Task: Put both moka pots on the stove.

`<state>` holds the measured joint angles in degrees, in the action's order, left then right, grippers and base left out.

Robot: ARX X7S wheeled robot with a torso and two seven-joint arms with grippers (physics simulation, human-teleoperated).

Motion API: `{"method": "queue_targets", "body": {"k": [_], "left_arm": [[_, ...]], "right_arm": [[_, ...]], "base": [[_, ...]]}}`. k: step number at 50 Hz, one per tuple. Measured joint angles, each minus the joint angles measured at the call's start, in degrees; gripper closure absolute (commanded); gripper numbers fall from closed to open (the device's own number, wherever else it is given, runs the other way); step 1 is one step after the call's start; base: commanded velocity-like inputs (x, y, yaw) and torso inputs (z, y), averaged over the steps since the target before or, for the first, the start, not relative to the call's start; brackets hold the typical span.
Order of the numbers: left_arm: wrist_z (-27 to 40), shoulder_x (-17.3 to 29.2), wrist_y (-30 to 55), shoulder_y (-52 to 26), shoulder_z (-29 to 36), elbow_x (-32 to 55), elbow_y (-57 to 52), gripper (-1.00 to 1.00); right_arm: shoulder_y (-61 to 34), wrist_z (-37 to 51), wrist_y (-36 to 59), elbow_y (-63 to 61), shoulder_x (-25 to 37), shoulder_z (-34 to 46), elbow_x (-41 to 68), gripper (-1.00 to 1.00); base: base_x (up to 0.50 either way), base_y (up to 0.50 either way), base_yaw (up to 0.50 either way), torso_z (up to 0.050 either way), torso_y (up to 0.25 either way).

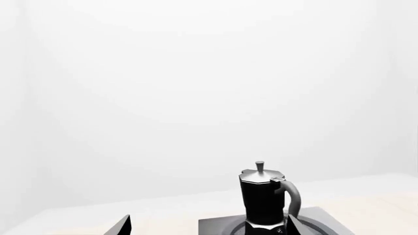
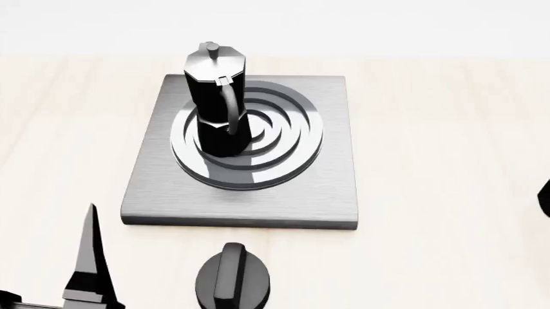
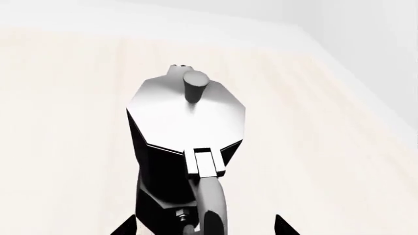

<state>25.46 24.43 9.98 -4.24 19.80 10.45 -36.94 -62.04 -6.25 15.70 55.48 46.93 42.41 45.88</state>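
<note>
First moka pot (image 2: 218,103): upright on the stove (image 2: 154,187), on the ring burner's far-left part, handle turned toward the near edge of the worktop (image 2: 447,161). In the left wrist view it (image 1: 265,198) stands on the plate, lid and knob up.

Stove: flat square plate lying toward the far edge of the worktop, left of the middle; its near edge sits just beyond the round black knob (image 2: 232,280).

Second moka pot (image 3: 186,147): seen in the right wrist view, with a sliver at the head view's right edge, upright on the bare pale worktop, off the stove, its handle pointing toward the camera. Where it stands relative to the worktop's corners cannot be told.

Right gripper (image 3: 205,226): only two dark fingertips show at the frame's lower edge, set wide apart. The second pot's handle and lower body lie between and just ahead of them; no contact is visible.

Left gripper (image 1: 207,226): two fingertips spread wide, holding nothing. The first pot stands beyond them, nearer one tip, apart from both. In the head view a finger (image 2: 90,264) rises near the worktop's near-left corner, well apart from the pot.
</note>
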Motion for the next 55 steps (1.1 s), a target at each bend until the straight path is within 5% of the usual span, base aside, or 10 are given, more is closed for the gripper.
{"method": "queue_targets", "body": {"k": [10,11,39,55], "left_arm": [[0.1,0.1,-0.1,0.3,0.2,-0.1,-0.2,-1.0],[0.1,0.2,-0.1,0.3,0.2,-0.1,-0.2,-1.0],[0.4,0.7,-0.3,0.8,0.5,0.1,-0.6,-1.0],[0.5,0.9,-0.5,0.8,0.6,0.2,-0.4,-1.0]], "right_arm": [[-0.1,-0.8,-2.8,4.6,-1.9,-0.2,-0.7,-1.0],[-0.1,-0.9,-3.0,5.0,-2.0,-0.3,-0.8,1.0],[-0.2,-1.5,-6.0,6.0,-4.2,-0.8,0.3,1.0],[-1.3,4.5,-19.0,8.2,-6.6,-1.1,-2.8,1.0]], "base": [[0.0,0.0,0.0,0.0,0.0],[0.0,0.0,0.0,0.0,0.0],[0.0,0.0,0.0,0.0,0.0],[0.0,0.0,0.0,0.0,0.0]]}}
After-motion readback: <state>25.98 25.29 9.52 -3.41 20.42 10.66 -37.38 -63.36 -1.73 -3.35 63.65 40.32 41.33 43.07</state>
